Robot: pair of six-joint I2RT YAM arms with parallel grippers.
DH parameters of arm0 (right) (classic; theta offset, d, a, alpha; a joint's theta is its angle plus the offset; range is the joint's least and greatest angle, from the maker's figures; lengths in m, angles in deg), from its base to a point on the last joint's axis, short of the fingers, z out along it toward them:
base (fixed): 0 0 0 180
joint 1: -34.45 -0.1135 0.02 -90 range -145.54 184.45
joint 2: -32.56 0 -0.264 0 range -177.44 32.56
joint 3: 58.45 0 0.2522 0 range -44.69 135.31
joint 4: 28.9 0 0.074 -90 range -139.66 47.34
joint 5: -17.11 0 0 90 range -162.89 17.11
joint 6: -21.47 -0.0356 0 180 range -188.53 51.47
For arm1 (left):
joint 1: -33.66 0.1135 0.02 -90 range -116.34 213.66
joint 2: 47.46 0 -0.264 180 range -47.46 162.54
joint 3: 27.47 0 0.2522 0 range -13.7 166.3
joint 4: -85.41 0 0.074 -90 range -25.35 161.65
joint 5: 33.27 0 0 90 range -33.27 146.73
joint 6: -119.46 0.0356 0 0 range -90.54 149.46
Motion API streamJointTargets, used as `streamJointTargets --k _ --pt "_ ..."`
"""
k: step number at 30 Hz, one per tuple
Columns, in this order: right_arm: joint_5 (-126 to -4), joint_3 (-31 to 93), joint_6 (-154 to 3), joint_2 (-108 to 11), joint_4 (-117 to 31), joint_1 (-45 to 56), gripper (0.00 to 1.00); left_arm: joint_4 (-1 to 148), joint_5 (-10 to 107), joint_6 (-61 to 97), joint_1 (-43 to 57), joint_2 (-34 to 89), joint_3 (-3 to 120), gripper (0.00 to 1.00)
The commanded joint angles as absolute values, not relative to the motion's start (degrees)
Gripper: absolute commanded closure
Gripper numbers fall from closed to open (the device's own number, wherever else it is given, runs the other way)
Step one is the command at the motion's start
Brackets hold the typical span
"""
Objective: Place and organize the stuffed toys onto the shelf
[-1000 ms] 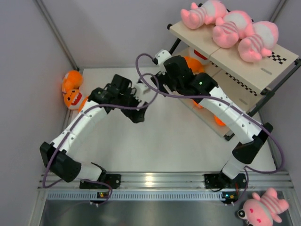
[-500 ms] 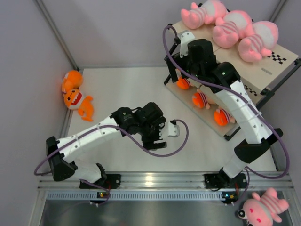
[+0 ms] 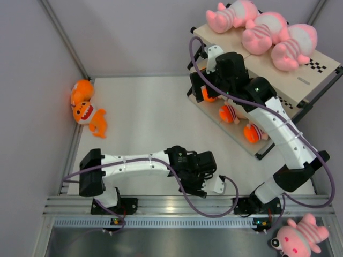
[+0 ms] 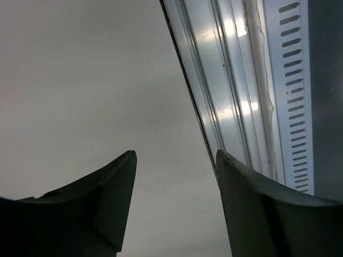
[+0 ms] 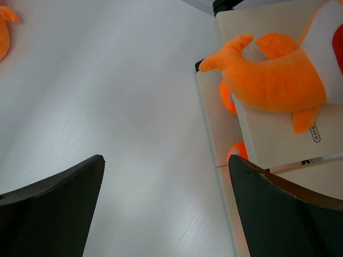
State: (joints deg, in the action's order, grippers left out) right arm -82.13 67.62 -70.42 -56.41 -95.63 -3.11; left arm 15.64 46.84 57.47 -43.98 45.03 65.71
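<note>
The shelf [image 3: 278, 75] stands at the back right. Three pink striped plush toys [image 3: 262, 32] lie in a row on its top board. A fourth pink toy [image 3: 300, 238] lies off the table at the front right. Two orange plush creatures [image 3: 83, 107] lie by the left wall. Another orange plush [image 5: 273, 75] lies on a cream shelf board in the right wrist view. Orange shapes [image 3: 229, 113] show on the lowest tier. My right gripper [image 3: 198, 91] [image 5: 165, 160] is open and empty at the shelf's left end. My left gripper [image 3: 201, 184] [image 4: 176, 155] is open and empty, low over the table.
An aluminium rail [image 4: 230, 80] runs along the table's front edge, just beside my left gripper. Grey walls close the left and back sides [image 3: 32, 107]. The shelf's black frame [image 3: 300, 112] juts toward the right arm.
My left arm has swung from the table's back middle to the front edge. My right gripper has barely moved at the shelf's left end. Both stay open.
</note>
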Motion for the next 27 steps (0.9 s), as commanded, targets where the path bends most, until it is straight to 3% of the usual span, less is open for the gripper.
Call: streamJointTargets --k 1,12,18,27 --pt "-80.5 66.6 -72.0 -51.9 -92.3 -2.3 0.00 21.5 53.3 57.5 -47.8 47.8 68.5 0.34" --pt "-73.8 66.2 -71.9 -50.3 -93.7 -2.3 0.01 26.6 55.3 56.8 -60.2 60.8 77.7 0.37" --pt "-73.2 67.3 -72.7 -49.4 -94.4 -2.3 0.01 28.2 55.5 56.1 -61.3 67.9 88.1 0.37" --pt "-69.8 66.5 -72.7 -48.4 -95.9 -2.4 0.01 28.9 53.6 60.4 -66.5 72.7 93.4 0.35"
